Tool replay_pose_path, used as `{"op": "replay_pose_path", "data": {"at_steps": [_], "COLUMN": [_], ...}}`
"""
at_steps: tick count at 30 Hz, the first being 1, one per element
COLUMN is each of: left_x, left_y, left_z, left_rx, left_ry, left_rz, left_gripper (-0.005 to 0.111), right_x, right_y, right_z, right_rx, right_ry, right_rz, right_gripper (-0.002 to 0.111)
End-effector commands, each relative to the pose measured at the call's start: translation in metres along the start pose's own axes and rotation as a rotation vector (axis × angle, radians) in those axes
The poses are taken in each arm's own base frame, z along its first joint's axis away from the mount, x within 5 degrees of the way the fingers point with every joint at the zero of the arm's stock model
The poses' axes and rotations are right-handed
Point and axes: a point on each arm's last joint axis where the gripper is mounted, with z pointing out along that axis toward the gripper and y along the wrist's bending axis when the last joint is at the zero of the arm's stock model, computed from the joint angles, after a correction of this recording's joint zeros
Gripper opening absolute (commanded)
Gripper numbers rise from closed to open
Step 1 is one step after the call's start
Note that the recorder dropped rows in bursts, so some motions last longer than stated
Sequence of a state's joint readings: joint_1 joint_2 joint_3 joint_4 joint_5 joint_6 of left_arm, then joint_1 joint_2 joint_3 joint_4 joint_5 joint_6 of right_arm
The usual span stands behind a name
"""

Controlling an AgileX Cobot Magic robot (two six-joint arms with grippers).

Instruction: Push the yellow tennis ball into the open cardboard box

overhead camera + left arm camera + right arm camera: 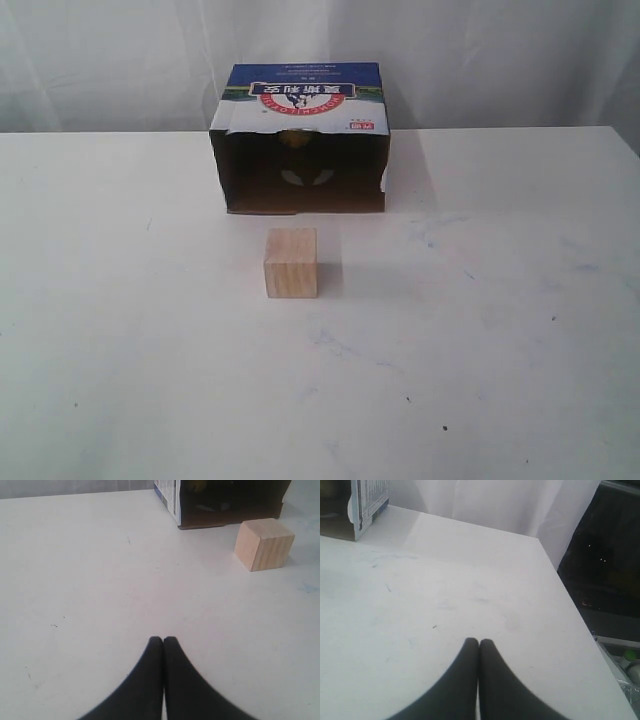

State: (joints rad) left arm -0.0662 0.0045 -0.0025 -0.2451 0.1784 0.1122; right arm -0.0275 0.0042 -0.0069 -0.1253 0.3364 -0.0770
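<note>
A white tabletop stands before a pale draped curtain. On it the brown open cardboard box with a blue-and-white printed top lies on its side, its dark mouth facing the near edge. A dim patch of yellow deep inside appears to be the small yellow tennis ball, though it is hard to make out. A pale wooden cube sits just in front of the mouth, apart from it. The left gripper and right gripper both hover low with fingers pressed together, empty. The left looks nearer: box mouth and ball lie ahead of it, past the cube.
</note>
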Motion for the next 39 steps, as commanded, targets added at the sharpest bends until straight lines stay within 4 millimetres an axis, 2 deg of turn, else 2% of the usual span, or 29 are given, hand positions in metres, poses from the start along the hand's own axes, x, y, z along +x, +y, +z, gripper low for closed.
{"op": "replay_pose_path", "data": {"at_steps": [1,5,30,36,38,39], "left_x": [0.001,0.001,0.001,-0.002,0.003,0.011], "left_y": [-0.001,-0.001,-0.001,0.003,0.003,0.002], "left_z": [0.0,0.0,0.0,0.0,0.0,0.0], "left_rx": [0.008,0.008,0.008,-0.063,-0.067,-0.061], "left_ry": [-0.002,-0.002,-0.002,-0.038,0.017,0.106], "left_rz": [-0.009,-0.009,-0.011,-0.056,-0.051,-0.035], "left_gripper": [0.0,0.0,0.0,0.0,0.0,0.0], "right_x": [0.003,0.002,0.002,0.002,0.002,0.002], "right_y": [0.001,0.003,0.003,0.003,0.003,0.003], "right_z": [0.0,0.0,0.0,0.0,0.0,0.0], "right_rx": [-0.006,-0.022,-0.024,-0.024,-0.024,-0.024], "right_ry": [0.008,0.007,0.006,0.006,0.006,0.006], "right_rz": [0.016,0.062,0.072,0.072,0.072,0.072], "right_gripper": [0.0,0.0,0.0,0.0,0.0,0.0]}}
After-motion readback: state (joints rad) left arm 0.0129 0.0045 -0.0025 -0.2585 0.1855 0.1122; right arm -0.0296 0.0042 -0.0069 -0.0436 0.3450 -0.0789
